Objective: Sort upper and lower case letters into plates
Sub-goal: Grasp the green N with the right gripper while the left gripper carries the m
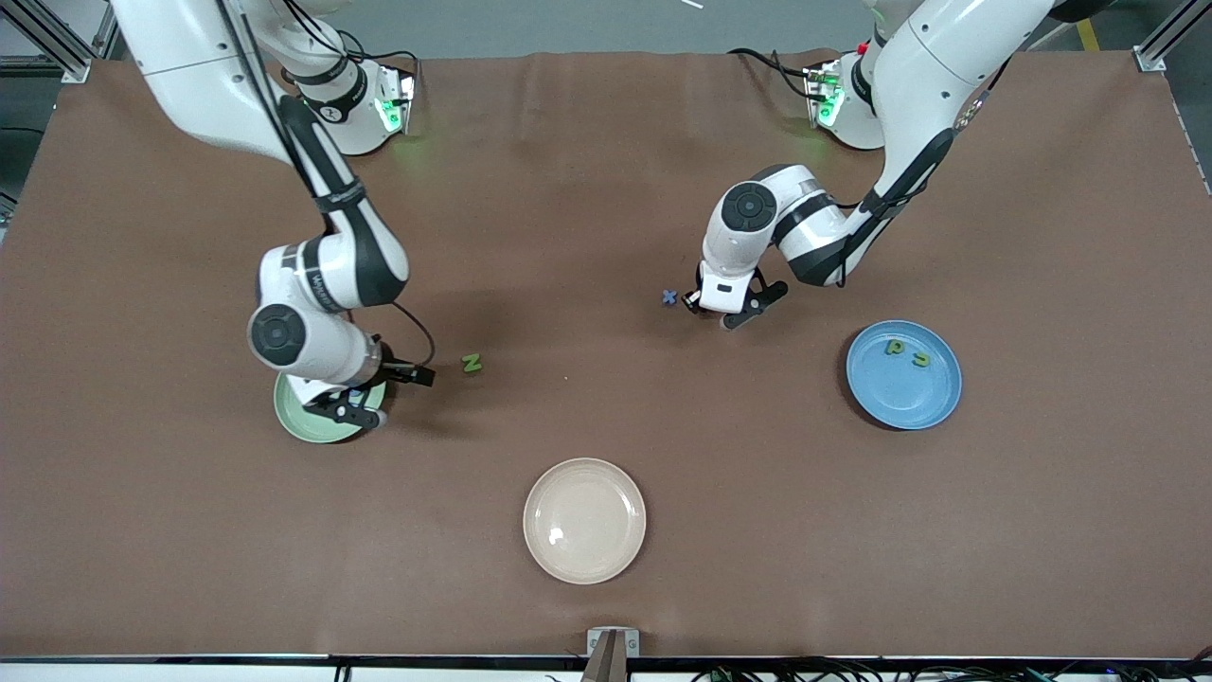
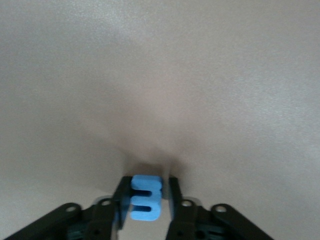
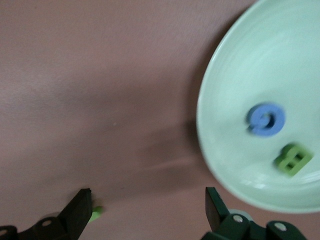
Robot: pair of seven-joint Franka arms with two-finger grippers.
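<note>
Small flat blue foam letter (image 2: 145,197)

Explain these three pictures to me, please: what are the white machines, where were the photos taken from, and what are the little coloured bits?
Two white robot arms stand at a brown table, seen from a high camera facing them. The other two pictures come from cameras on their wrists. The left claw is down at the table beside a small blue letter and closing on a blue letter E. The right claw hangs open over the light green plate, which holds a blue G and a green B. A green N lies near that plate. The blue plate holds two letters; the cream plate holds nothing.
</note>
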